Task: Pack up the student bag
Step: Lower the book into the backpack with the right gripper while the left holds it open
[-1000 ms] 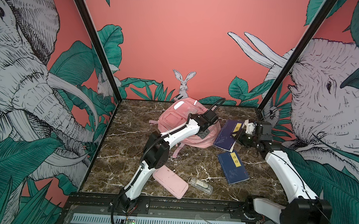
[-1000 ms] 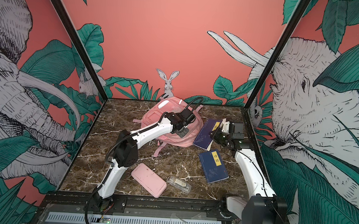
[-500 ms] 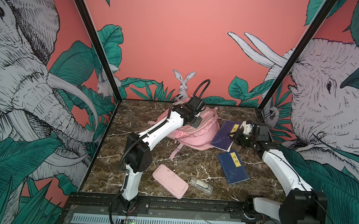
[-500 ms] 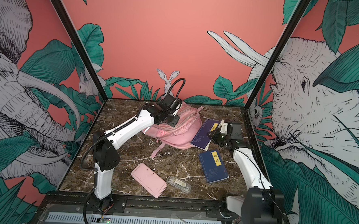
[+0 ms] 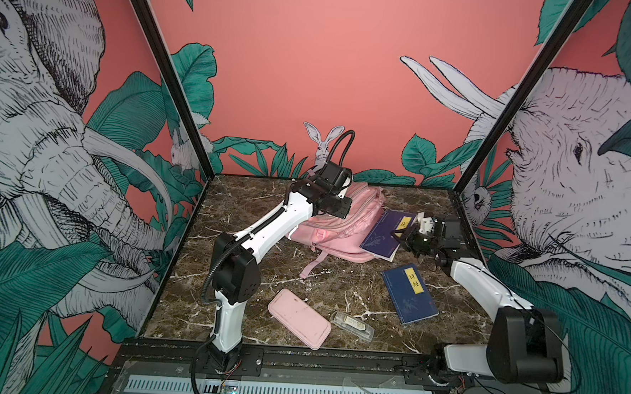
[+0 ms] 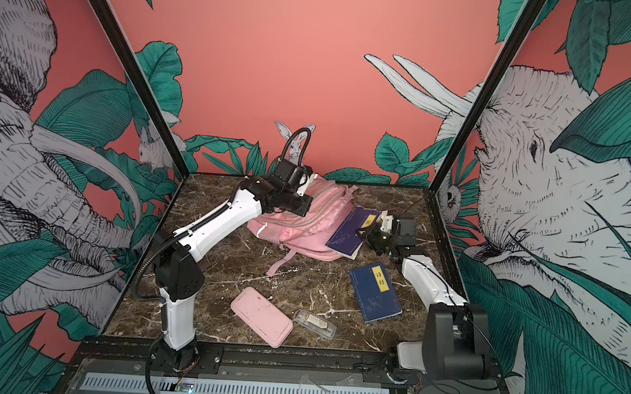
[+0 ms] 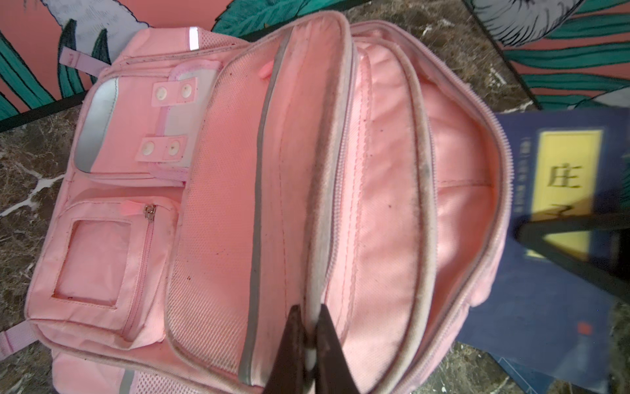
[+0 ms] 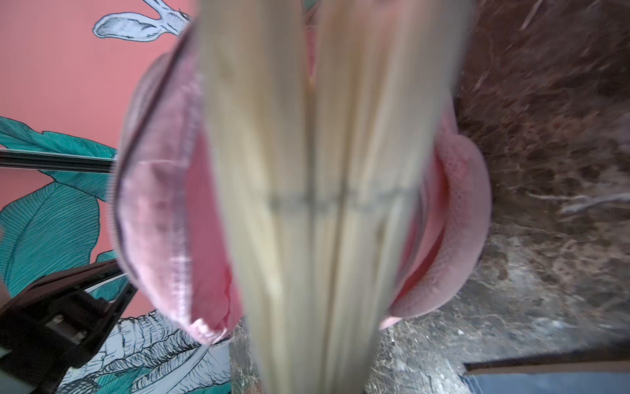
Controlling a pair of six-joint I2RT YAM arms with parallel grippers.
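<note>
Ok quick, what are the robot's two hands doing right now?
Left gripper: closed on the student bag's rim.
Right gripper: closed on the blue book beside it.

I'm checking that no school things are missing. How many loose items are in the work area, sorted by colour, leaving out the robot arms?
Pink: 2 (student bag, pencil pouch)
Navy blue: 2 (book at the bag's opening, book lying flat)
Clear: 1 (small plastic case)
Total: 5
</note>
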